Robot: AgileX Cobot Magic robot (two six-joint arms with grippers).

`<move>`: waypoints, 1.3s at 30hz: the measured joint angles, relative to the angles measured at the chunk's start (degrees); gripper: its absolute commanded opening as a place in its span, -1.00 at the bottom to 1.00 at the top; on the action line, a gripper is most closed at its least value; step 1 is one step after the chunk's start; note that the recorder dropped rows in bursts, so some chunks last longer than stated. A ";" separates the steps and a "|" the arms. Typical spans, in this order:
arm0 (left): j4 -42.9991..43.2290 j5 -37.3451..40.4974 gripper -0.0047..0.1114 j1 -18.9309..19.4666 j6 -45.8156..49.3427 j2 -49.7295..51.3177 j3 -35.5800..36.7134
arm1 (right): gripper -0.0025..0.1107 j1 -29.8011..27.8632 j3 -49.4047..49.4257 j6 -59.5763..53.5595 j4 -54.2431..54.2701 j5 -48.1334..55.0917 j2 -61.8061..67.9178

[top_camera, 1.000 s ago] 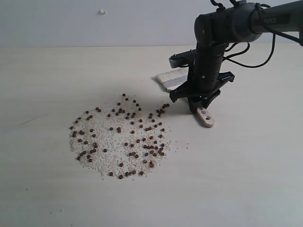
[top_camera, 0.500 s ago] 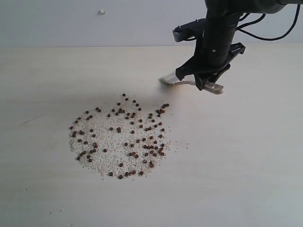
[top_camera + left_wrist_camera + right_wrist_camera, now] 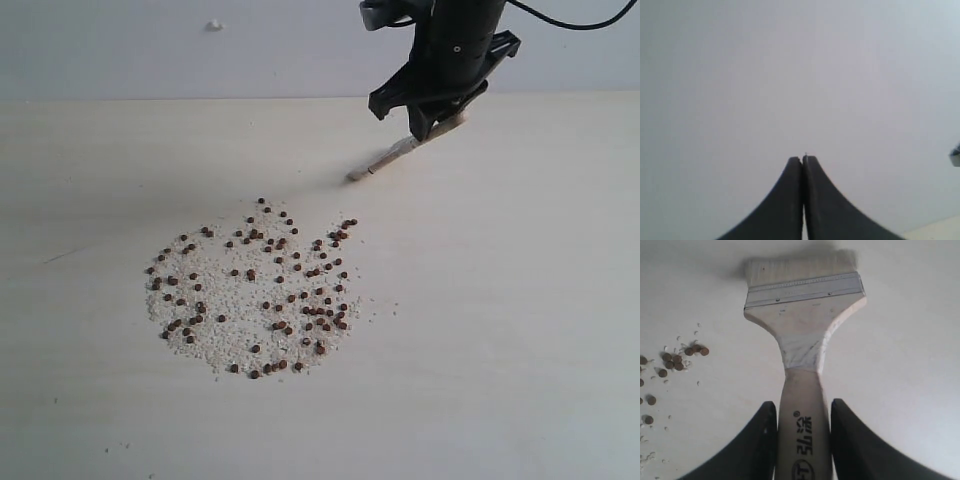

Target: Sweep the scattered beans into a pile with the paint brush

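Observation:
The beans (image 3: pixel 262 290) lie scattered in a round patch with pale crumbs on the light table; a few beans (image 3: pixel 677 357) also show in the right wrist view. My right gripper (image 3: pixel 432 112) is shut on the paint brush (image 3: pixel 400 152), its two fingers pressed against the wooden handle (image 3: pixel 803 427). The brush hangs tilted, bristles (image 3: pixel 800 269) down and touching the table just beyond the patch's far right edge. No gathered pile shows. My left gripper (image 3: pixel 803 159) is shut on nothing, facing a blank grey wall, out of the exterior view.
The table (image 3: pixel 500 330) is pale wood-tone, with a grey wall (image 3: pixel 150 50) behind its far edge. A small white speck (image 3: pixel 214 24) marks the wall. A black cable loops from the right arm at the top right.
The right gripper has raised the brush's handle, while the bristle end has stayed low. The brush has turned from lying flat to hanging tilted on its bristle tips.

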 measured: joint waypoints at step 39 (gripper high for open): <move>20.81 0.51 0.11 -27.17 5.58 108.17 -78.56 | -0.96 0.00 -1.80 -0.12 1.39 -4.03 -0.33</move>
